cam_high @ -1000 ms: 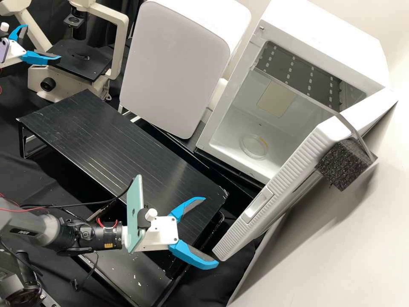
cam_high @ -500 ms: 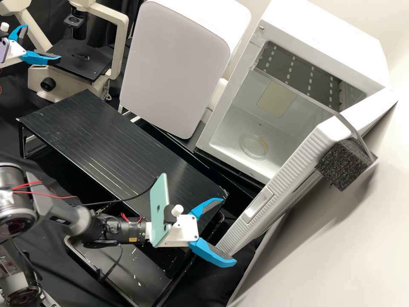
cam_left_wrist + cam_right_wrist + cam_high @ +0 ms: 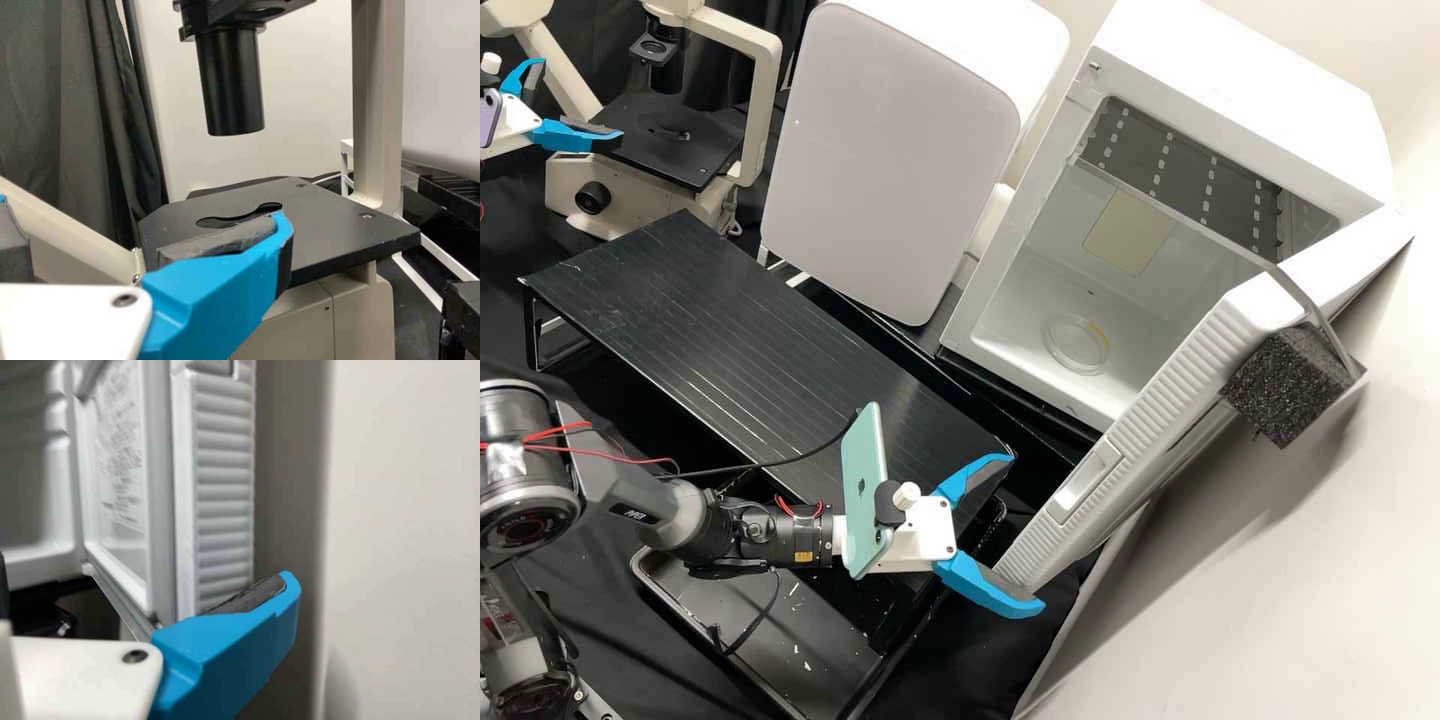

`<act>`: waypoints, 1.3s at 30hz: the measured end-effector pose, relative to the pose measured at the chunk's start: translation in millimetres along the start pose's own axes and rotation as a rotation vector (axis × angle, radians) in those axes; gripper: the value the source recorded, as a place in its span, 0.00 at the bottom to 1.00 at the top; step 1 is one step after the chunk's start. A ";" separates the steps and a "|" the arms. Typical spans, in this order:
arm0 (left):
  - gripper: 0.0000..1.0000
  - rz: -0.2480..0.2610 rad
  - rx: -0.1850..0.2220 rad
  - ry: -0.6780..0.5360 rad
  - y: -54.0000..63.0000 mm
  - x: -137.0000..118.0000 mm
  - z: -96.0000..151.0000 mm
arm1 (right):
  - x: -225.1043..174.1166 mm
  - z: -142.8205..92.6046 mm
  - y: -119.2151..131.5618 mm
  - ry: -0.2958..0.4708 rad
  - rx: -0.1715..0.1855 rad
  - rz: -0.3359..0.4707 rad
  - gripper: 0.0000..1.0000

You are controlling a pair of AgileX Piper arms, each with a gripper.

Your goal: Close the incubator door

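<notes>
Moved closer to the incubator point(image 3: 1240, 90) since the earlier frame, with the right arm point(image 3: 700, 520); leaves the door point(image 3: 1180, 385) wide open. Holds right gripper point(image 3: 1026, 531) and left gripper point(image 3: 581, 100) spread, empty, with one right finger point(image 3: 232, 652) beside the door's free edge point(image 3: 225, 480). Best to push from outside, in a slow arc, without slipping off.

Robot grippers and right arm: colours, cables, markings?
Right gripper and left gripper: white bodies, curved bright blue fingers, dark grey pads. Teal phone mounted behind the right one, purple phone behind the left. Right arm: dark grey, loose red wires, black cable, small yellow label.
</notes>
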State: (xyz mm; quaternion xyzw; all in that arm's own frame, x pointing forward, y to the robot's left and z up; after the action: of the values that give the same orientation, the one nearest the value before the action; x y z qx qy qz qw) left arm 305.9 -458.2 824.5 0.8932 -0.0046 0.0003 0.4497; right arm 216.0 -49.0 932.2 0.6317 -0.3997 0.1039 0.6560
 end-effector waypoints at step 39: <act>1.00 0.000 0.000 0.000 0.0 0.0 0.0 | -94.8 -83.3 13.4 0.645 0.313 -0.306 1.00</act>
State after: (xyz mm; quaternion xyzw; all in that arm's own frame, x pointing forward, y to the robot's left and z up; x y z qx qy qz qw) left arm 305.9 -458.2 824.5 0.8932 -0.0046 0.0003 0.4497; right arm 177.7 64.3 889.9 0.7115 -0.0533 0.2577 0.6516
